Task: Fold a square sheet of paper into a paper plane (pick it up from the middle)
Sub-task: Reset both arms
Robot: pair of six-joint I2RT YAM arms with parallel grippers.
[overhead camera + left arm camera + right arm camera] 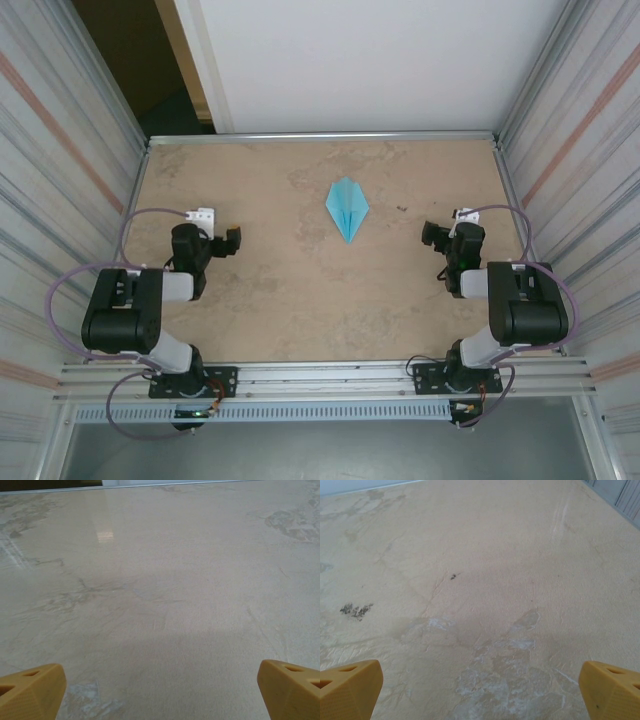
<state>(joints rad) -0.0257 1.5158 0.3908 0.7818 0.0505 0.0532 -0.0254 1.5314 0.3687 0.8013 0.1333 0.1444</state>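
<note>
The square sheet of paper lies folded into a small light-blue paper plane (347,208), kite-shaped with a centre crease and its long point toward the near side. It rests flat on the table's middle, toward the back. My left gripper (223,234) hovers well to its left, open and empty; its yellow fingertips (30,690) frame bare tabletop. My right gripper (440,230) sits well to the plane's right, also open and empty, with yellow fingertips (612,690) spread wide above worn tabletop. Neither gripper touches the paper.
The tan, mottled table (280,300) is boxed in by corrugated walls left (60,180) and right (580,150) and a white panel (370,60) at the back. A metal rail (330,375) with the arm bases runs along the near edge.
</note>
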